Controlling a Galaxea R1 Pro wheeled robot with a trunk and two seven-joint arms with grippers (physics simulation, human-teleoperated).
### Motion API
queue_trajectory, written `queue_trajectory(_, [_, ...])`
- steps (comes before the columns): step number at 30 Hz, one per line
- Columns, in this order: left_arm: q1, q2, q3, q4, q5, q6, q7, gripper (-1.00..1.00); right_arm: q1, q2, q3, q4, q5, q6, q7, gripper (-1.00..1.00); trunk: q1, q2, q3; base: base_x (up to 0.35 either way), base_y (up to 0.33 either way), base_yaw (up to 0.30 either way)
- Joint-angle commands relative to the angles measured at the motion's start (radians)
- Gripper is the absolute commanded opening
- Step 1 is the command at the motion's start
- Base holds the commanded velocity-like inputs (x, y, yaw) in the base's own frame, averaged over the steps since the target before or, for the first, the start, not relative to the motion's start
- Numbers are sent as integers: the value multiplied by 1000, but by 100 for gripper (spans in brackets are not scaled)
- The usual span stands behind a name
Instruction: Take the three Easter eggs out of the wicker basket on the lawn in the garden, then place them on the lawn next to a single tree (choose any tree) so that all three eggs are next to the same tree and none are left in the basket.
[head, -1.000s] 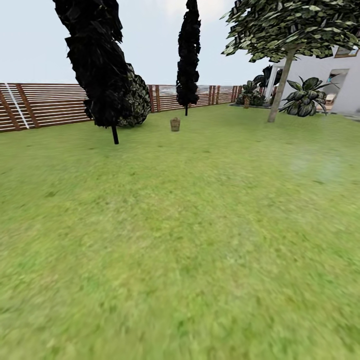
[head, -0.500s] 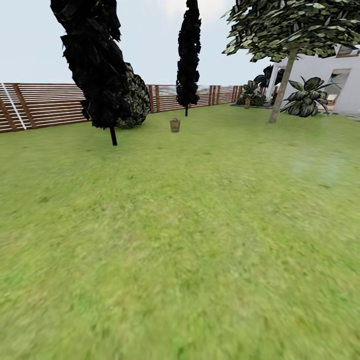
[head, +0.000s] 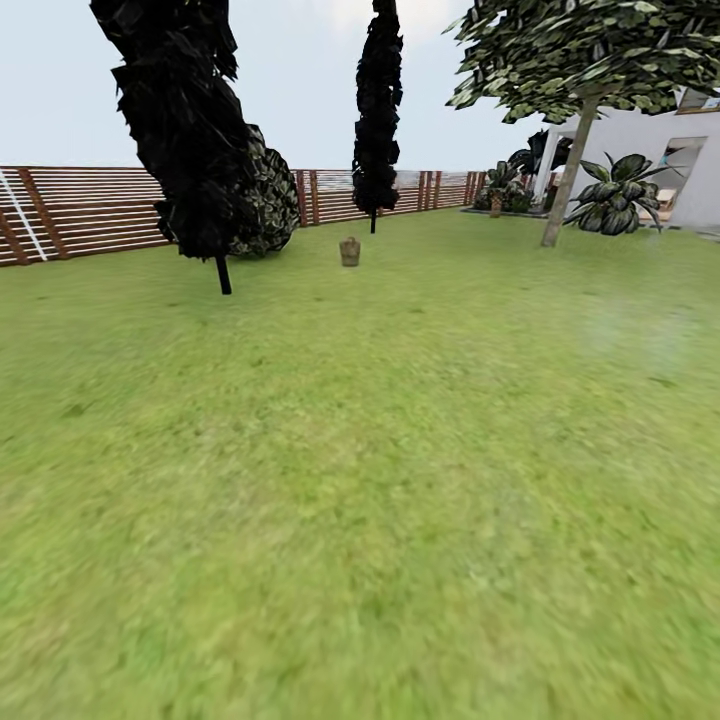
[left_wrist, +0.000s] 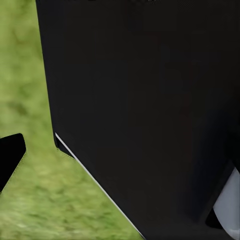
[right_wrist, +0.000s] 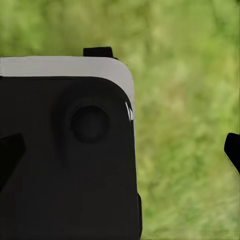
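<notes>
Garden: lawn (head: 400, 480) bounded by a slatted wooden fence (head: 90, 205), white house (head: 660, 170) at far right.
Wicker basket: far off mid-lawn (head: 349, 250), between two dark columnar trees (head: 190, 130); contents too small to tell.
Tree: grey-brown trunk (head: 565, 175), right of basket.
Pincers: fingertips at wrist-view edges, over grass beside the dark robot body (left_wrist: 150, 100); apart or together cannot be told.

I see green grass (head: 400, 480) all around me, near and far. A brown wooden fence (head: 90, 210) runs along the far left. Two tall dark trees (head: 185, 130) stand before it, by a round bush (head: 268, 200). A white house (head: 660, 165) sits far right under pale sky.
</notes>
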Motion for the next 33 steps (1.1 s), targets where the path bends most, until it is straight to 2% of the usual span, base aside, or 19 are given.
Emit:
queue_trajectory(1, [0, 0, 0, -2, 3, -1, 0, 100, 0, 0, -5, 1, 0, -4, -1, 100, 1, 0, -1, 340, 0, 0])
queue_trajectory(14, [1, 0, 0, -2, 3, -1, 0, 100, 0, 6, -6, 3, -2, -4, -1, 100, 1, 0, -1, 340, 0, 0])
queue_trajectory(25, [1, 0, 0, -2, 3, -1, 0, 100, 0, 0, -6, 2, -1, -4, -1, 100, 1, 0, -1, 339, 0, 0])
queue_trajectory(33, [1, -1, 0, -2, 3, -1, 0, 100, 0, 7, -6, 1, 0, -4, -1, 100, 1, 0, -1, 335, 0, 0])
